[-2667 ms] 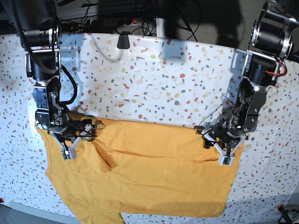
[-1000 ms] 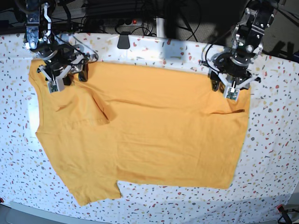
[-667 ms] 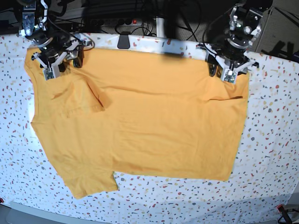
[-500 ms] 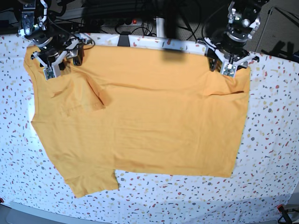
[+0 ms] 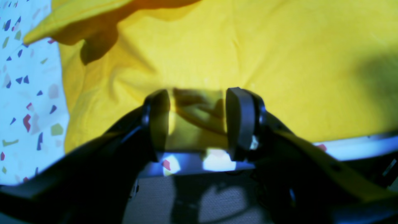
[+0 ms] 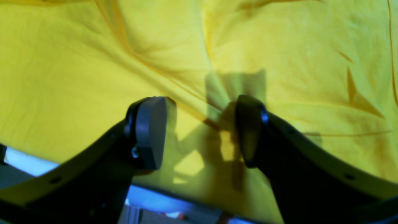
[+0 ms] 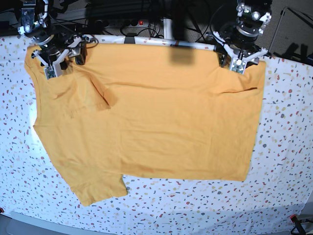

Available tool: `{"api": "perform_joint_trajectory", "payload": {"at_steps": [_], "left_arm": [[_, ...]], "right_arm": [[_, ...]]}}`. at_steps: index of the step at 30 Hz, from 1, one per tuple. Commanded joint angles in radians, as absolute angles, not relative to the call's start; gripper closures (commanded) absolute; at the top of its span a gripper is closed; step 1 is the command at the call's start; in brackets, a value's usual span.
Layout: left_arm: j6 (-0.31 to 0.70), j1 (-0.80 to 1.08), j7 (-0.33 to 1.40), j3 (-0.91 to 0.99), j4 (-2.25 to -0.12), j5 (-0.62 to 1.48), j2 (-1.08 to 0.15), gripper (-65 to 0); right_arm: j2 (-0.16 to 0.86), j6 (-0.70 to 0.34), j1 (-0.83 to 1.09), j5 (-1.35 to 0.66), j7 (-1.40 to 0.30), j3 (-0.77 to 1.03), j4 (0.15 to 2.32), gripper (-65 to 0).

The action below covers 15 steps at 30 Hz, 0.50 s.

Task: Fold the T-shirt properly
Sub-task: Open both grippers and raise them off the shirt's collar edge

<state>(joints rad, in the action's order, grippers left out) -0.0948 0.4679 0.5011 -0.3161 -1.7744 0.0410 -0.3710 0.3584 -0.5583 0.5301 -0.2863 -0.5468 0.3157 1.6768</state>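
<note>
I see the shirt (image 7: pixel 156 112) spread flat on the table (image 7: pixel 288 147); left gripper (image 5: pixel 197 123) and right gripper (image 6: pixel 199 130) both stand open, holding nothing

T-shirt (image 7: pixel 161 112): plain mustard-yellow | table (image 7: pixel 288 147): white with red, grey, green, yellow flecks | gripper fingers (image 6: pixel 149 130): dark grey

Speckled white tabletop under bright light, dark clutter behind

The table (image 7: pixel 288 147) is white with small red, grey and green flecks, brightest near its left edge. Beyond its far edge, black cables (image 7: pixel 146 14) tangle in shadow around a power strip (image 7: pixel 139 22) with a red switch, and a black clip (image 7: pixel 129 40) sits on that edge.
</note>
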Motion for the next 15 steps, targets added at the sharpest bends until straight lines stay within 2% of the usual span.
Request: {"api": "perform_joint_trajectory", "payload": {"at_steps": [1,9,15], "left_arm": [[-0.087,0.499,0.638,-0.321,-1.766,0.041,-0.382,-29.0],[-0.087,0.499,0.662,-0.321,-1.768,0.044,-0.383,-29.0],[-0.087,0.498,0.650,-0.321,-1.771,0.041,-0.382,-29.0]], "right_arm": [[0.366,-0.561,0.552,-0.247,-0.634,0.337,1.667,-34.3],[0.366,-0.562,0.552,-0.322,-0.645,0.446,1.674,-34.3],[0.366,-0.591,0.551,-0.333,-0.645,0.459,1.684,-34.3]]}}
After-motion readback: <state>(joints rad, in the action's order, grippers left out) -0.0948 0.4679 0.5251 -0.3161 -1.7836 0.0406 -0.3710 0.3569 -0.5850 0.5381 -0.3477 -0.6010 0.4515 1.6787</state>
